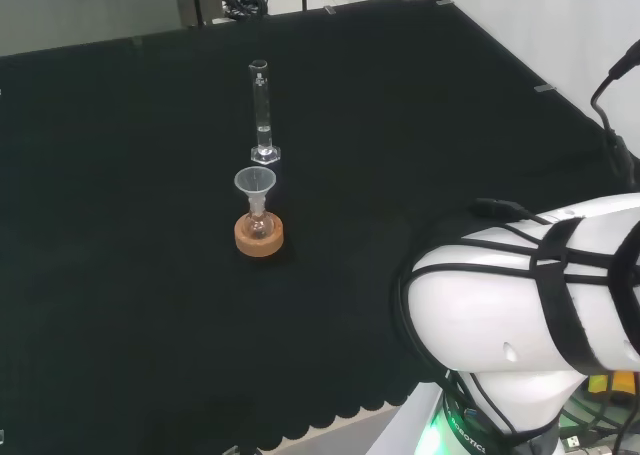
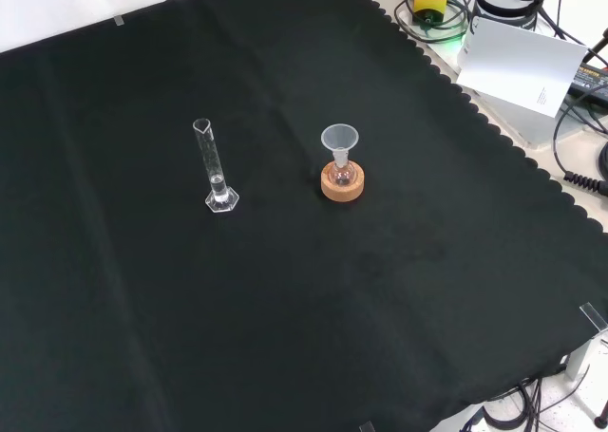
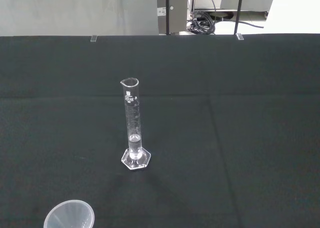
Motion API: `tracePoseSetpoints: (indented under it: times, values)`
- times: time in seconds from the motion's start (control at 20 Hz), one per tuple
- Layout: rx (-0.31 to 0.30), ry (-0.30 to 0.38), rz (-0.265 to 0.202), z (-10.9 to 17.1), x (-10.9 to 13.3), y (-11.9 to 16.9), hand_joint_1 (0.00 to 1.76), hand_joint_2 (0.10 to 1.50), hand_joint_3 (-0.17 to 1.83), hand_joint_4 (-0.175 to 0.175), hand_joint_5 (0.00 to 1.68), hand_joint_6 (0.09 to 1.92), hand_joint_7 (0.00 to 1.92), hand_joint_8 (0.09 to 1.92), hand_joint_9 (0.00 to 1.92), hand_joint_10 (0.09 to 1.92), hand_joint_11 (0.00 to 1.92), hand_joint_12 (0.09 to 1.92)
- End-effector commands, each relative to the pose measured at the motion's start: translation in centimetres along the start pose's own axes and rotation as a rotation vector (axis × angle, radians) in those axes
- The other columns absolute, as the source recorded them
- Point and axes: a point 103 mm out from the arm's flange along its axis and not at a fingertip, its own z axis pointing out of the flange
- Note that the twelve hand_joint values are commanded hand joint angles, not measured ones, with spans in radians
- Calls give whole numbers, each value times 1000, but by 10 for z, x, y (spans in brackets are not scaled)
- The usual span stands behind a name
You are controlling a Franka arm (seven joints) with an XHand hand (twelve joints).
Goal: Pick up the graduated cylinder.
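Spread across the whole bench, a black cloth (image 2: 142, 337), scalloped along one edge and creased in faint straight lines; bare apart from two small pieces of ware near its middle. Looming at the head view's right, the arm's own white links (image 1: 530, 305), wrapped in black cable and well apart from the ware. Standing upright on a hexagonal foot, the graduated cylinder (image 1: 262, 113); clear glass, tall and slender, pour lip at the top, printed scale down the tube, a little clear liquid low in the bore as seen from the wrist view; nothing touching it. Placed beyond the flask in the head view and left of it in the front view (image 2: 214, 166), near but apart; close and central from the wrist camera (image 3: 133, 128). Sitting on the cloth just this side of the cylinder in the head view, a cork ring (image 1: 259, 236); round, tan, serving as a stand. Seated in that ring, a small round flask (image 2: 342, 175), clear, contents impossible to judge. Resting in the flask's neck, a small translucent funnel (image 1: 255, 182), mouth upward; rim also caught at the wrist picture's edge (image 3: 69, 215). As for the hand, cannot tell whether spread or closed.
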Motion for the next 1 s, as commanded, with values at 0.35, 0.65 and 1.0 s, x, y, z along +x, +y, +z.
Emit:
tracePoseSetpoints:
  times: [0.35, 0.65, 1.0]
  values:
    - [-7, -11, 5, -3, 2, 5, 222, 1343, 1, -26, 182, 87, 0, 486, 481, 87, 106, 1362]
    - [6, -5, 32, 3, -4, 17, 219, 1344, 1, -26, 183, 87, 0, 480, 479, 87, 105, 1364]
    - [11, 13, 75, 27, -22, 35, 218, 1344, 1, -28, 188, 87, 0, 478, 478, 87, 103, 1366]
